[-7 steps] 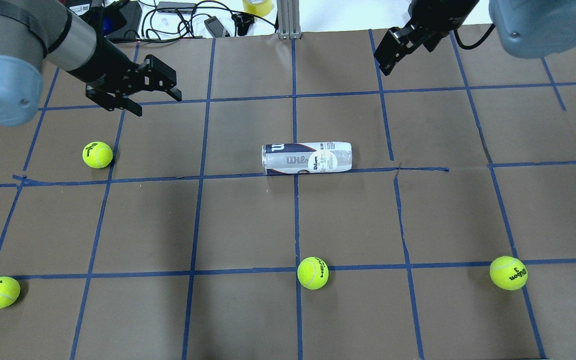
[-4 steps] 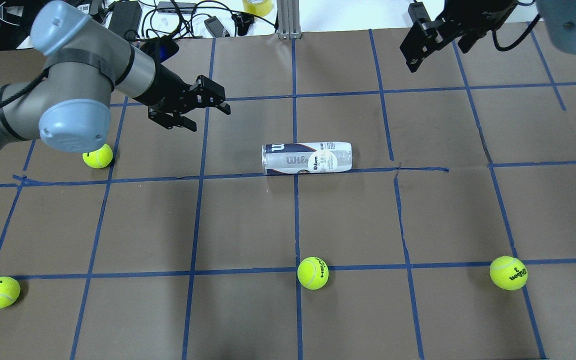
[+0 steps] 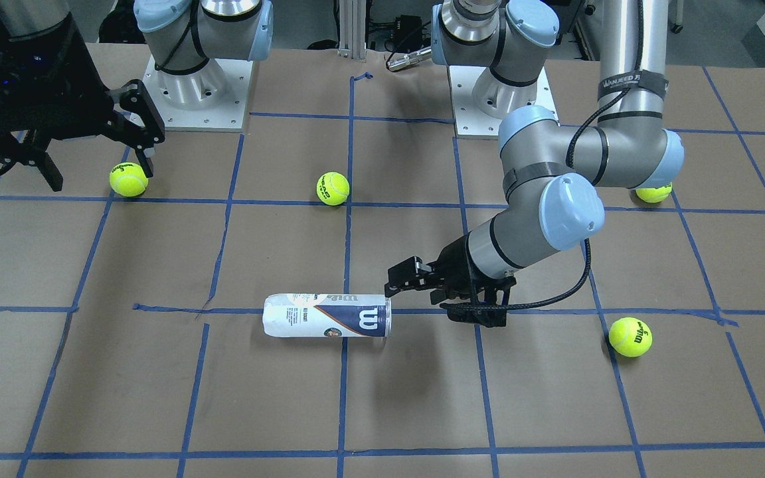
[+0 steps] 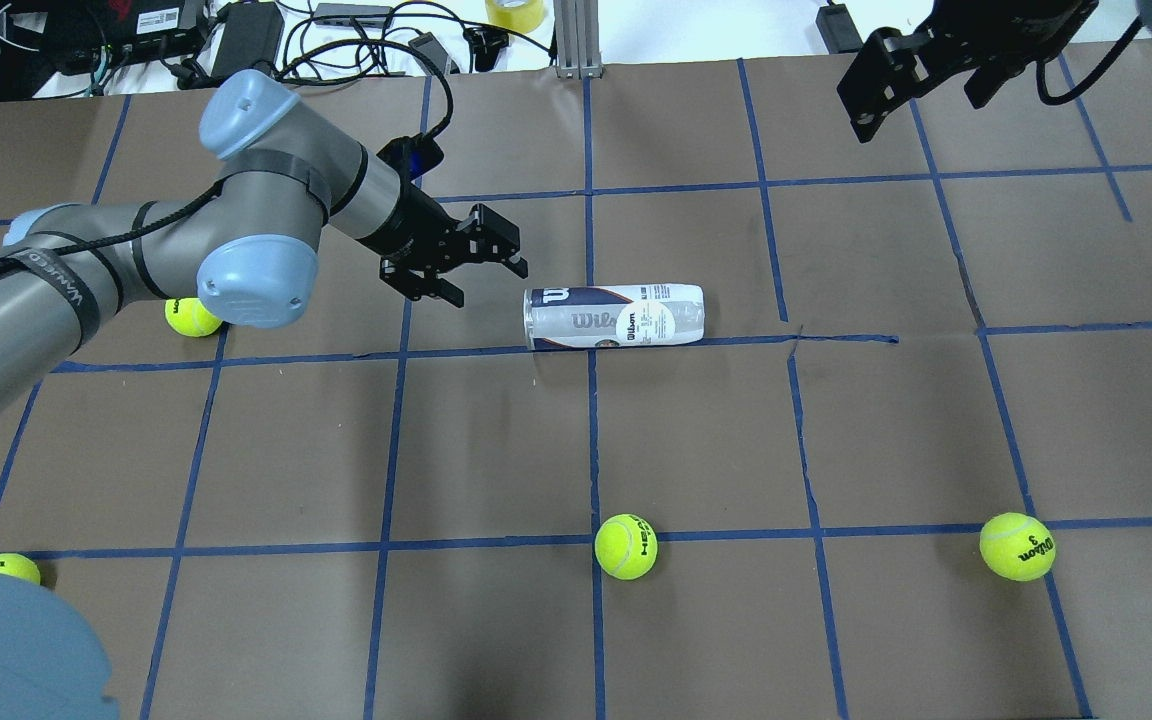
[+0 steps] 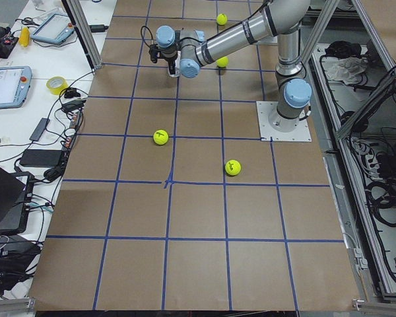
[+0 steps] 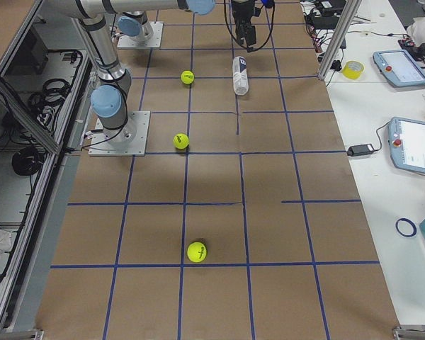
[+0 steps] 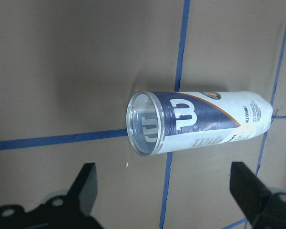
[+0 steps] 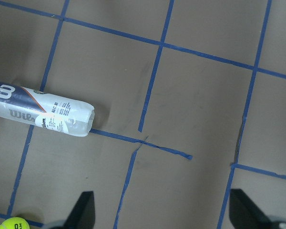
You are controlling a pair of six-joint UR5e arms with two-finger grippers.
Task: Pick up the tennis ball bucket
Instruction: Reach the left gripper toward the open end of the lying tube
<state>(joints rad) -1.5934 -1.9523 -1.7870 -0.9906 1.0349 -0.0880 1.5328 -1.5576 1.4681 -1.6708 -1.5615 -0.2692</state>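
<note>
The tennis ball bucket (image 4: 614, 316) is a clear tube with a white and navy Wilson label. It lies on its side near the middle of the table, and also shows in the front view (image 3: 327, 316). My left gripper (image 4: 484, 270) is open and empty, a short way off the tube's navy "W" end and apart from it. In the left wrist view the tube (image 7: 195, 121) lies just ahead of the spread fingers (image 7: 88, 183). My right gripper (image 4: 871, 95) is open and empty, high over the far right of the table. The tube also shows in its wrist view (image 8: 43, 113).
Yellow-green tennis balls lie scattered: one by my left elbow (image 4: 193, 317), one at front centre (image 4: 625, 546), one at front right (image 4: 1017, 546), one at front left (image 4: 4, 568). Cables and a tape roll (image 4: 514, 12) lie beyond the far edge.
My left arm has swung right and nearer, bringing the open gripper close to the tube's "W" end. My right gripper has drifted right, away from the tube. The tube has not moved.
</note>
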